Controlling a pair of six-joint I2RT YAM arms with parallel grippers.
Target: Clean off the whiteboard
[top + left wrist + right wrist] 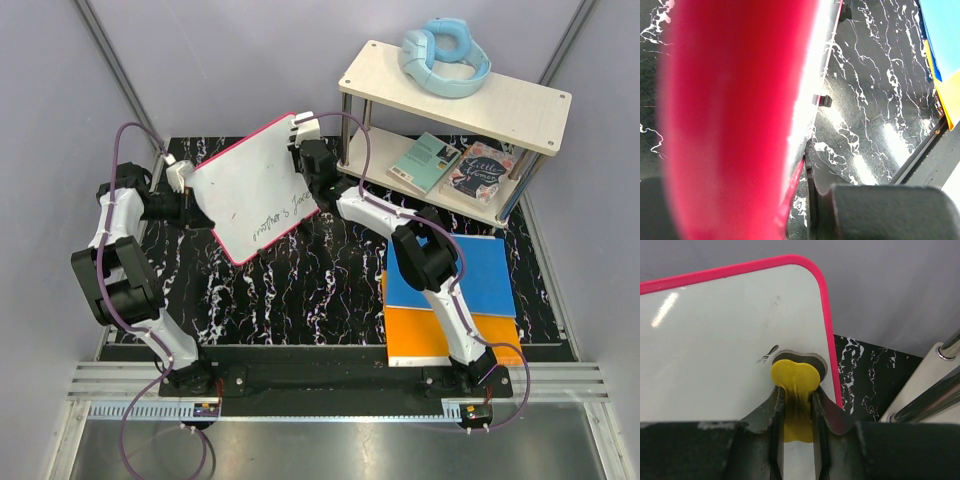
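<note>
The whiteboard (250, 180) is held off the table (300, 290) at the back left of the workspace, tilted with its writing face turned toward the right arm. This way the face can be reached by a tool brought in from the side. Black handwriting (275, 215) is carried near the board's lower right edge, so the erasing is judged to be at its start or only partly done.

The board's left edge is grasped by the left gripper (197, 203). In the left wrist view the pink-red rim is seen blurred and very close, running between the dark fingers, which are clenched on it. The grip is judged to be there to brace the board against the push of wiping.

A yellow eraser pad (795, 376) is pinched between the fingers (774, 407) of the right gripper (796, 400) and pressed flat against the white face, close to a rounded corner. A small black mark is seen just beside the pad. The main line of writing is well apart from this corner, so a stroke across the face is likely called for next.

To the right, clear of both arms, a shelf (520, 100) is stood with headphones (445, 55) on top and books (425, 162) below. A blue sheet (490, 275) and an orange sheet (415, 335) are laid flat under the right arm.
</note>
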